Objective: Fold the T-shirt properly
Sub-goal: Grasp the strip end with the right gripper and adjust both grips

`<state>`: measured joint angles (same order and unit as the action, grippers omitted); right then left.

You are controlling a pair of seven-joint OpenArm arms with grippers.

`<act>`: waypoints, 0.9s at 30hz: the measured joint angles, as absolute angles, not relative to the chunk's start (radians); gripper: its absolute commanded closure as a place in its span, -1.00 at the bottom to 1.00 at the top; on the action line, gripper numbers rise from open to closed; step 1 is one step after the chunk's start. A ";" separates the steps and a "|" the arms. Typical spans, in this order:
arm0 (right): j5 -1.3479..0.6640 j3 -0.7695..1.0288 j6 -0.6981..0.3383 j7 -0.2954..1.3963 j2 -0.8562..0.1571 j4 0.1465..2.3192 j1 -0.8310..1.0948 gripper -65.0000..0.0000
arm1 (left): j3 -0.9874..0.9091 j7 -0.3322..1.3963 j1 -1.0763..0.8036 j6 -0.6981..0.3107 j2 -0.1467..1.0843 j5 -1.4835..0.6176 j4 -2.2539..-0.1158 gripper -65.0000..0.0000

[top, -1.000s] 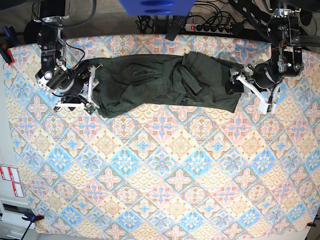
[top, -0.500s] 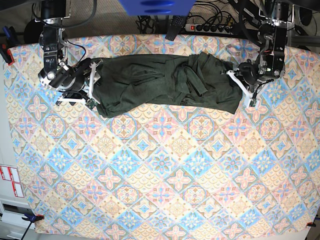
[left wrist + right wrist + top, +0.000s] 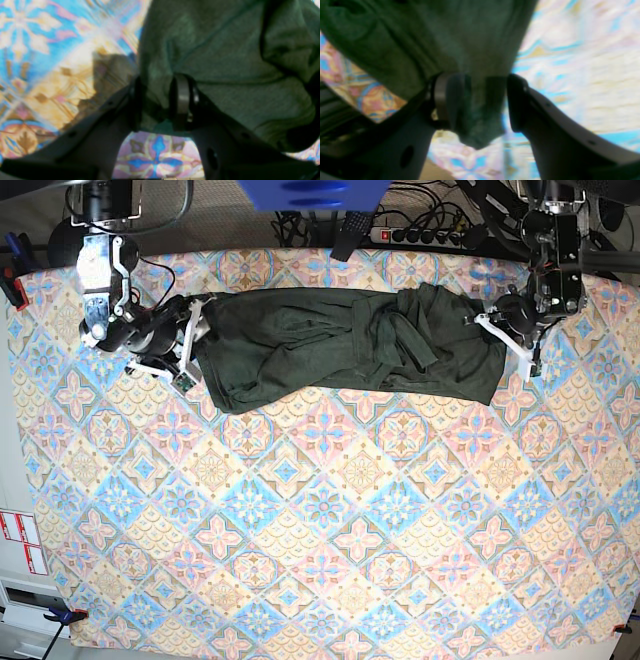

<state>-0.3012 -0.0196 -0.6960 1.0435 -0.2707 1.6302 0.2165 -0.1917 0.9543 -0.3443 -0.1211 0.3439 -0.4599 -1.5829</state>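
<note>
- Base view shows the shirt (image 3: 345, 345) lying bunched in a long band across the far part of the table (image 3: 320, 510), which has a cloth with coloured diamond tiles.
- Its middle is wrinkled, with a twisted fold a little toward the left arm's side.
- One arm is at each end of the shirt: the left claw (image 3: 503, 335) at the end on this view's right, the right claw (image 3: 190, 345) at the end on this view's left.
- Left wrist view: the left claw (image 3: 160, 103) is clenched on an edge of the shirt (image 3: 225, 62); green cloth fills the narrow gap between both fingers (image 3: 183, 100), and the patterned table is seen under it.
- Right wrist view: the right claw (image 3: 476, 102) is still part open around the shirt (image 3: 420, 37). A thick bunch of cloth sits between the fingers (image 3: 445, 100) and hangs a little below them.
- This bunch presses on one finger; on the other side the picture is blurred, so I cannot tell if it touches.
</note>
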 measured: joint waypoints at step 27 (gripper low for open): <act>-0.368 0.092 -0.695 1.033 -0.265 1.380 0.093 0.05 | -0.196 0.979 -0.415 -0.118 0.310 -0.449 -1.844 0.44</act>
<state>-0.3679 0.0921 -0.6949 1.0328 -0.2646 1.3800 0.0925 -0.1955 0.9791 -0.4152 -0.1177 0.3103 -0.4488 -1.8442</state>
